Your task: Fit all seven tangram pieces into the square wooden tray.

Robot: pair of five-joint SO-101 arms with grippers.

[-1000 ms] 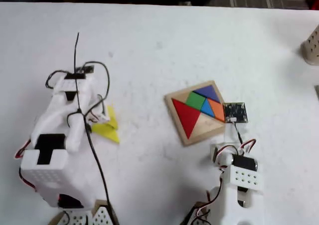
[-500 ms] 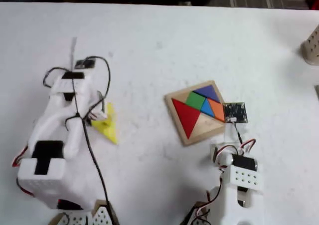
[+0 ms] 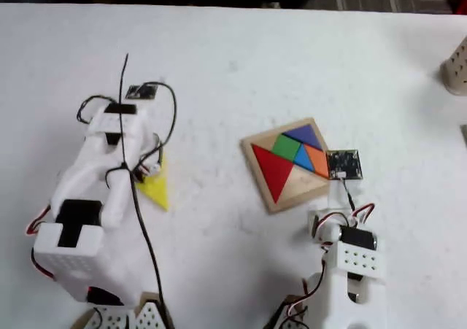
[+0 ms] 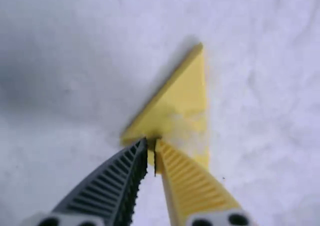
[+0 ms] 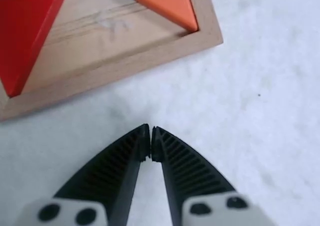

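The square wooden tray (image 3: 303, 187) lies right of the table's middle. It holds a red triangle (image 3: 276, 172), a green square (image 3: 287, 147), a blue triangle (image 3: 303, 160), an orange triangle (image 3: 317, 160) and a purple piece (image 3: 306, 134). A yellow triangle (image 3: 155, 188) lies far to the tray's left, under the left arm (image 3: 109, 154). My left gripper (image 4: 151, 148) is shut on the near edge of the yellow triangle (image 4: 182, 105). My right gripper (image 5: 150, 136) is shut on nothing, low over the table just outside the tray's rim (image 5: 125, 65), near the orange triangle (image 5: 170, 3) and the red triangle (image 5: 30, 30).
A strip of bare wood (image 5: 100, 40) is free inside the tray along the rim nearest the right gripper. A beige holed object (image 3: 456, 70) stands at the table's right edge. Black cables (image 3: 139, 212) hang around the left arm. White tabletop lies between the yellow triangle and the tray.
The left arm has swung a little and the yellow triangle has turned with it, showing narrower now. The right arm and the tray have not moved.
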